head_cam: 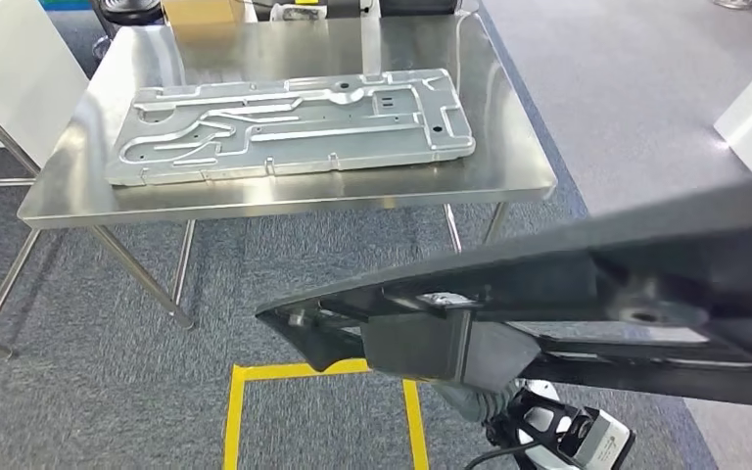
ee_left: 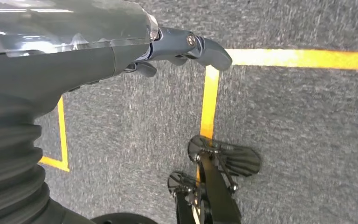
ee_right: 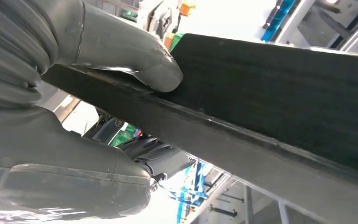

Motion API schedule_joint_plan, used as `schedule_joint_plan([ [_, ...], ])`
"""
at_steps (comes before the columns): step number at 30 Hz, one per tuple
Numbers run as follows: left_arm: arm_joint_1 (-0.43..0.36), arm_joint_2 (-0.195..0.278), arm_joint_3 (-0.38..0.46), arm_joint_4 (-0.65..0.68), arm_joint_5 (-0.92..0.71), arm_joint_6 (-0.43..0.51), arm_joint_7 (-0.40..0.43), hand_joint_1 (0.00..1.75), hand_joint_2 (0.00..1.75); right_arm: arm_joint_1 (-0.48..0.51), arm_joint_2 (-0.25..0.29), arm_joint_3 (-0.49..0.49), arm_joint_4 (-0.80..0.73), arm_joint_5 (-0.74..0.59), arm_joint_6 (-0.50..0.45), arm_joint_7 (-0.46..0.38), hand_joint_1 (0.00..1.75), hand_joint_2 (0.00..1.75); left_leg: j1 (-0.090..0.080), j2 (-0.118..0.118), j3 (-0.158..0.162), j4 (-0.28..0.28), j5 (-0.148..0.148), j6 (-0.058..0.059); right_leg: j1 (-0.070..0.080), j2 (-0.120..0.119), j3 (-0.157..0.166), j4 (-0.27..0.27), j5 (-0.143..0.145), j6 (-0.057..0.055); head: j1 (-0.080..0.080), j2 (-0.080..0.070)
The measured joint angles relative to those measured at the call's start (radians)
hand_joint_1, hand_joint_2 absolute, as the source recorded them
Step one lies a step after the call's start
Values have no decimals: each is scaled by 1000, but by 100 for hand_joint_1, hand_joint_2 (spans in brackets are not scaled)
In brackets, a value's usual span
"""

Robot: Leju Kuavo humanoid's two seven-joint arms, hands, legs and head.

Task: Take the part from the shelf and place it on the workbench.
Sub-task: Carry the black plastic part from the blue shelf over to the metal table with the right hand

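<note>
The part [head_cam: 587, 284], a dark flat panel, is carried edge-on in front of the counter [head_cam: 509, 181], clamped in the right robot hand [ee_right: 121, 70] for transfer, while the left robot hand [ee_left: 177, 46] hangs open and empty above the floor.
</note>
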Motion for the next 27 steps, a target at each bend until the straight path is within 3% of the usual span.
schedule_joint_plan([
  [2, 1, 0, 0, 0, 3, 0, -2, 0, 175, 1, 0, 0, -9, 0, 6, 0, 175, 175, 3, -2, 16, -9, -2, 12, -2, -1, -7, 31, -5, 10, 0, 0],
  [3, 1, -1, 0, 0, 5, 1, -3, 0, 175, 1, 0, 0, -15, 0, 10, 0, 175, 175, 5, -2, 24, -13, -4, 16, -3, -2, -27, 68, -16, 16, 0, 0],
  [6, 2, -2, 1, 0, 8, 8, -8, 0, 175, 12, 0, 0, -28, 10, 14, 0, 175, 175, 5, -2, 43, -17, -22, 24, -8, -2, -147, 244, -86, 29, 0, 0],
  [7, 3, -3, 1, 0, 8, 12, -9, 0, 175, 21, 0, 0, -32, 15, 12, 0, 175, 175, 5, -3, 51, -17, -29, 24, -9, -2, -180, 278, -97, 30, 0, 0],
  [8, 5, -5, 2, 0, 8, 16, -10, 0, 175, 33, -1, 0, -37, 20, 8, 0, 175, 175, 5, -4, 62, -17, -38, 24, -9, -3, -195, 277, -87, 29, 0, 0],
  [9, 7, -8, 2, 0, 8, 20, -10, 0, 175, 47, -1, 0, -45, 25, 4, 0, 175, 175, 5, -5, 75, -17, -47, 23, -9, -3, -194, 242, -54, 26, 0, 0],
  [11, 9, -15, 2, 0, 9, 27, -10, 0, 175, 73, -2, 0, -64, 32, -4, 0, 175, 175, 3, -7, 103, -18, -66, 19, -6, -3, -161, 114, 45, 16, 0, 0],
  [13, 8, -21, 3, 0, 9, 30, -10, 0, 175, 93, -3, 0, -82, 35, -8, 0, 175, 175, 1, -9, 118, -21, -82, 9, 1, -4, -139, 32, 88, 3, 0, 0],
  [16, 6, -27, 3, 0, 9, 30, -9, 0, 175, 113, -4, 1, -105, 39, -10, 0, 175, 175, -1, -7, 133, -16, -90, -11, 2, -2, -119, 8, 91, -15, 0, 0],
  [18, 4, -29, 3, 0, 9, 30, -9, 0, 175, 119, -3, 1, -116, 40, -13, 0, 175, 175, 0, -4, 126, 21, -102, -21, -4, -3, -96, -5, 88, -24, 0, 0],
  [19, 2, -30, 3, 0, 8, 30, -9, 0, 175, 120, -3, 1, -120, 40, -15, 0, 175, 175, 2, -3, 101, 68, -120, -25, -6, -4, -86, -9, 85, -28, 0, 0],
  [21, 2, -30, 3, 0, 6, 27, -10, 0, 175, 122, -3, 1, -125, 41, -20, 0, 175, 175, 5, -2, 21, 195, -170, -31, -6, -5, -75, -10, 74, -32, 0, 0],
  [23, 5, -26, 3, 0, 1, 19, -9, 0, 175, 119, -5, 1, -125, 33, -24, 0, 175, 175, 8, -2, -38, 256, -191, -35, -6, -3, -62, -10, 61, -32, 0, 0],
  [24, 6, -24, 3, 0, -1, 14, -9, 0, 175, 116, -6, 1, -125, 26, -24, 0, 175, 175, 9, -1, -44, 235, -171, -36, -7, -2, -52, -10, 53, -31, 0, 0],
  [27, 6, -16, 3, 0, -7, 5, -5, 0, 175, 99, -10, 0, -123, 9, -21, 0, 175, 175, 9, 1, 1, 53, -42, -32, -6, -1, -19, -9, 27, -21, 0, 0],
])
